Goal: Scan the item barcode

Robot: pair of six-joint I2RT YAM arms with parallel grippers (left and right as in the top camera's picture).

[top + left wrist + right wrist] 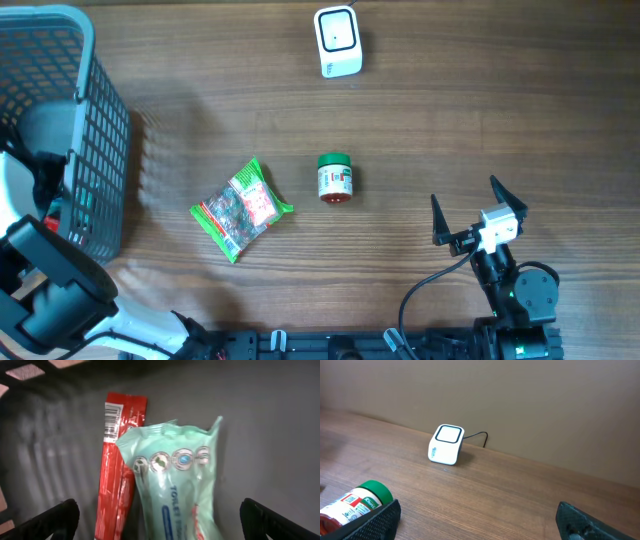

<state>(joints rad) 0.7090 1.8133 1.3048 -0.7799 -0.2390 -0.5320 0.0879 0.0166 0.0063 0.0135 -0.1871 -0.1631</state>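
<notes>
Inside the grey plastic mesh basket (100,130) at the table's left edge, the left gripper (158,515) hangs wide open and empty over a red foil sachet (112,460) and a mint-green tissue pack (172,485). Mid-table, a green snack packet (242,209) and a green-lidded jar (334,179) probably await the white box scanner (337,41) at the far edge. The right gripper (463,189) sits low by the near-right corner, wide open and empty.

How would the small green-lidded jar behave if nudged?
The small green-lidded jar lies on its side, so it would probably roll. It looks rigid, likely keeping shape when gripped; its smooth round body may slip.
</notes>
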